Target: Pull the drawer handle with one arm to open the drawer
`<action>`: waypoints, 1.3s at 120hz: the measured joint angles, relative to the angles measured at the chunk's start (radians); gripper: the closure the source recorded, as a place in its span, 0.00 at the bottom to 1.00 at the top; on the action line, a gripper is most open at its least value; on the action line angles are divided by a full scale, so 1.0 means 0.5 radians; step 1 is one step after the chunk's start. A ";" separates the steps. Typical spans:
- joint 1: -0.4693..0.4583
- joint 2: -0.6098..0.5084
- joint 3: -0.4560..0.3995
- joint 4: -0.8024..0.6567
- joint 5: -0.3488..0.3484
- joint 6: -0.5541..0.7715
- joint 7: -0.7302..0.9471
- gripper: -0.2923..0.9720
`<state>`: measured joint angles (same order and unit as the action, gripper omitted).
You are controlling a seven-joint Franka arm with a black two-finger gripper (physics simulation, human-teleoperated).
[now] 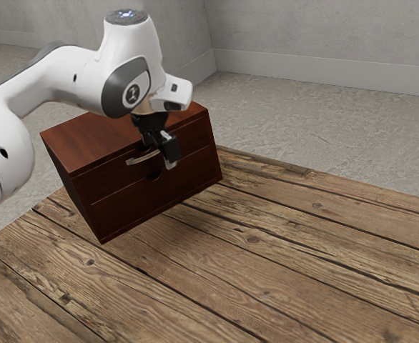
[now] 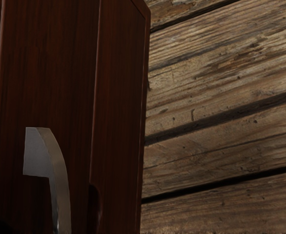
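Note:
A dark red wooden cabinet (image 1: 116, 143) with two drawers stands at the back left of the plank table (image 1: 281, 264). The upper drawer (image 1: 188, 136) carries a curved silver handle (image 1: 139, 159), and its front looks flush with the cabinet. My black gripper (image 1: 162, 151) is at the handle's end nearer the exterior view's right. Its fingers stand apart around the handle, so it is open. In the wrist view the handle (image 2: 44, 165) rises close under my hand against the drawer front (image 2: 60, 73).
Bare wooden planks (image 2: 221, 122) stretch in front of the cabinet and toward the exterior view's right. Behind the table lie a grey floor (image 1: 324, 121) and a pale wall. My white arm (image 1: 45, 78) passes over the cabinet's top.

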<state>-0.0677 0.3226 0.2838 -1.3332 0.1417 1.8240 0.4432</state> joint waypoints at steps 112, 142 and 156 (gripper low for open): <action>-0.078 -0.011 -0.003 -0.100 0.032 0.063 -0.012 0.47; -0.098 -0.022 -0.029 -0.108 0.029 0.036 -0.053 0.44; -0.131 -0.025 -0.017 -0.114 0.030 0.019 -0.075 0.41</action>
<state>-0.1331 0.3103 0.2751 -1.3905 0.1566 1.8333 0.4055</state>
